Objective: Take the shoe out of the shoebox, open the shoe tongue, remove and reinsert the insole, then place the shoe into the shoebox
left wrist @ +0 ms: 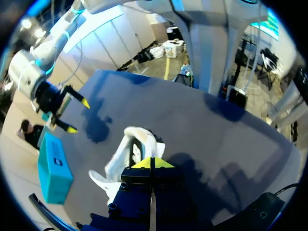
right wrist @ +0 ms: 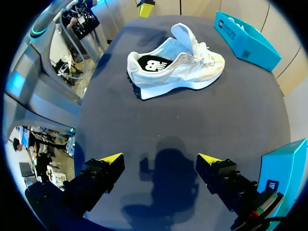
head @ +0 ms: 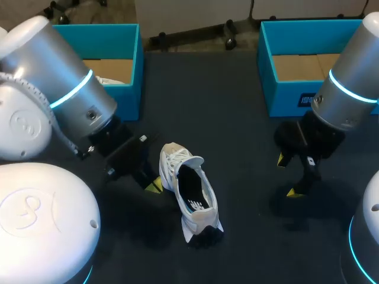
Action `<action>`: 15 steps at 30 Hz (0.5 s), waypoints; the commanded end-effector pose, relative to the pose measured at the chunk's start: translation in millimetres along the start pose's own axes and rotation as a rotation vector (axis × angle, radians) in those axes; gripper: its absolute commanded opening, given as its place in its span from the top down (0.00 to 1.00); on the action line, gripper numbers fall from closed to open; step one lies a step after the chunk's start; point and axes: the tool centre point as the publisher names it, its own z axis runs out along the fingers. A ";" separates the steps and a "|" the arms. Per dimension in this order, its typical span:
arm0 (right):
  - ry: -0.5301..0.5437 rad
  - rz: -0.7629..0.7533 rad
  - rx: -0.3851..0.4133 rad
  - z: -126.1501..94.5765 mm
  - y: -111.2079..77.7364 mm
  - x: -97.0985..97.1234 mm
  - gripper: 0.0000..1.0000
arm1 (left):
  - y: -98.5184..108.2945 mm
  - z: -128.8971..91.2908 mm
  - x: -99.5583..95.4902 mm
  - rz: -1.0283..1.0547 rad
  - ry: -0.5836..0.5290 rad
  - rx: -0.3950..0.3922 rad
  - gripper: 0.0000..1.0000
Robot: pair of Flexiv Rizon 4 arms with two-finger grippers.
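From the head view, the shoe (head: pixel 189 195) stands on its sole on the dark surface (head: pixel 237 130), out of both boxes, its tongue (head: pixel 188 160) lifted and the dark insole (head: pixel 190 192) showing. My left tool (head: pixel 154 185) sits just beside the shoe's side. My right tool (head: pixel 288 175) hangs well apart from the shoe, fingers spread. The left shoebox (head: pixel 127 65) and right shoebox (head: pixel 278 94) sit at the far corners; the left one has something white inside, which I cannot identify.

In the left wrist view, my left tool (left wrist: pixel 153 163) has its yellow tips pressed together with nothing between them, and the shoe (left wrist: pixel 132 149) is just ahead.

In the right wrist view, my right tool (right wrist: pixel 161 161) is wide, over bare surface, with the shoe (right wrist: pixel 178 67) well ahead.
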 end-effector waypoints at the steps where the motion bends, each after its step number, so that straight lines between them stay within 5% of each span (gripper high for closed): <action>1: -0.001 0.000 0.000 0.9 -0.5 0.2 0.00 | 13.8 -12.7 -22.6 0.156 0.345 0.060 1.00; 11: -0.001 0.000 0.000 0.9 -0.5 0.2 0.00 | 0.0 -2.2 -44.7 0.355 0.656 0.002 1.00; 15: -0.001 0.000 0.000 0.9 -0.5 0.2 0.00 | -5.6 -3.0 -45.5 0.394 0.738 -0.080 1.00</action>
